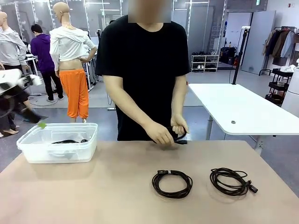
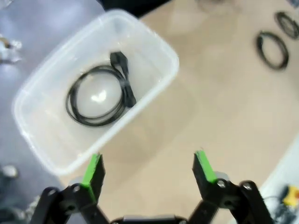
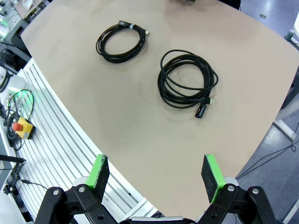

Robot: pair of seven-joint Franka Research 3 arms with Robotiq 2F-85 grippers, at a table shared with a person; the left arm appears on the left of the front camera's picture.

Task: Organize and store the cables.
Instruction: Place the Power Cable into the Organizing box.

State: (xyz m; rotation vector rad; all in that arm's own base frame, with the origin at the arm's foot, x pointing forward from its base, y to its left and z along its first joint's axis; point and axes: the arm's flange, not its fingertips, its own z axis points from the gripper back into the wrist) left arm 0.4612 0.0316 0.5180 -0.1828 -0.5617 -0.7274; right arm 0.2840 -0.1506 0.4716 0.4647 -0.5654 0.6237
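Now the left pincer, jaws apart, is hovering over the clear bin at ten o'clock, one cable coiled inside. The right pincer, also apart, is hanging short of two cables lying on open tabletop near its five o'clock edge.

This looks like a robotics lab in a big open hall: a tan table on a ribbed metal base with a red stop button, a white table behind, glass partitions, a shoe shelf, a coat rack and a black cart.
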